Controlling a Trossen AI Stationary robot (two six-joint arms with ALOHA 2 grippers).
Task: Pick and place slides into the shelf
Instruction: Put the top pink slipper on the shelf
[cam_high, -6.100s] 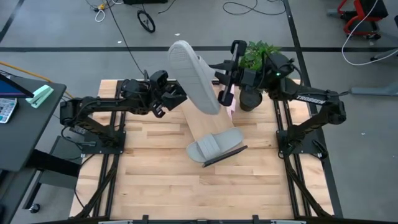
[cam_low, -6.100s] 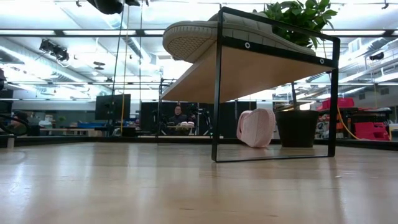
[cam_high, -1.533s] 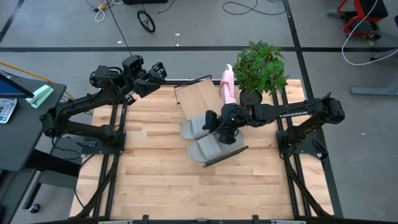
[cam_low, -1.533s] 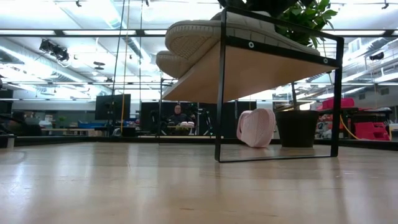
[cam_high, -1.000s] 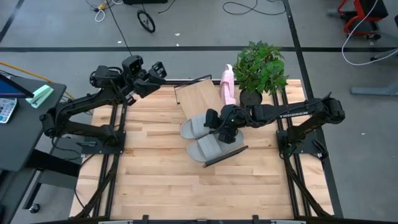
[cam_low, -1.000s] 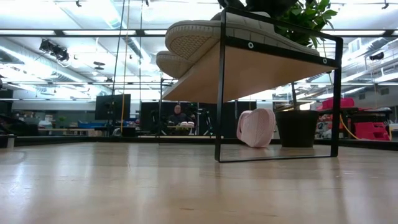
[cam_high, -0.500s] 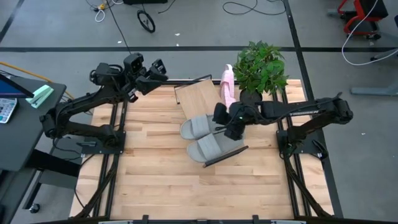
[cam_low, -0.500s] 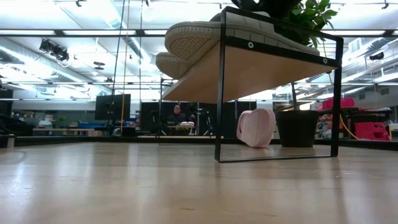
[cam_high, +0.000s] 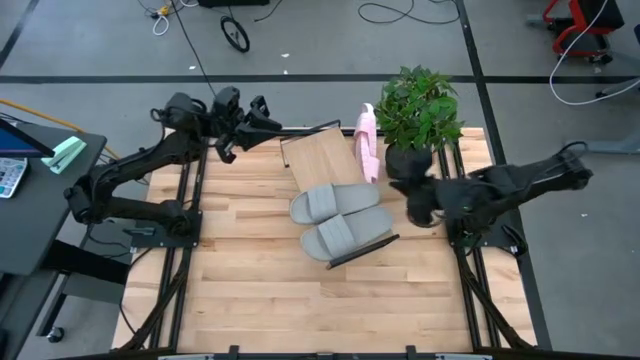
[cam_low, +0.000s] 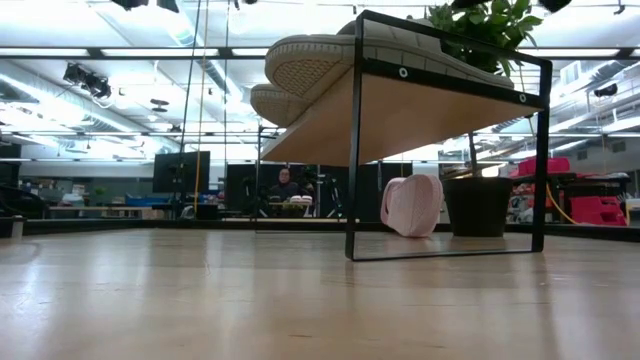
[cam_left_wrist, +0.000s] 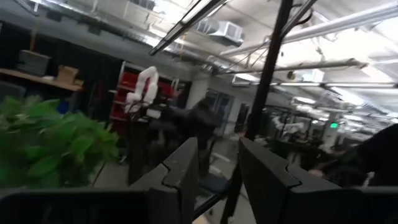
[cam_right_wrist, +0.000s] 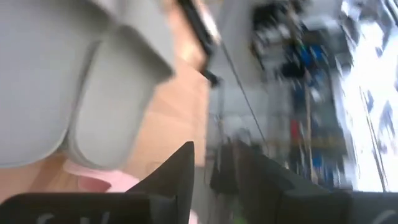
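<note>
Left gripper (cam_high: 262, 117): fingers a little apart, holding nothing, raised over the table's far-left edge.
Right gripper (cam_high: 412, 195): narrowly parted, empty, beside the plant pot (cam_high: 408, 158).
Grey slides (cam_high: 340, 201): 2 side by side on the shelf (cam_high: 318, 155).
Pink slide (cam_high: 366, 143): on edge by the pot.
Writing: none readable.

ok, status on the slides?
Both grey slides on shelf. Pink slide off it, by plant. Left gripper, right gripper empty, open.
</note>
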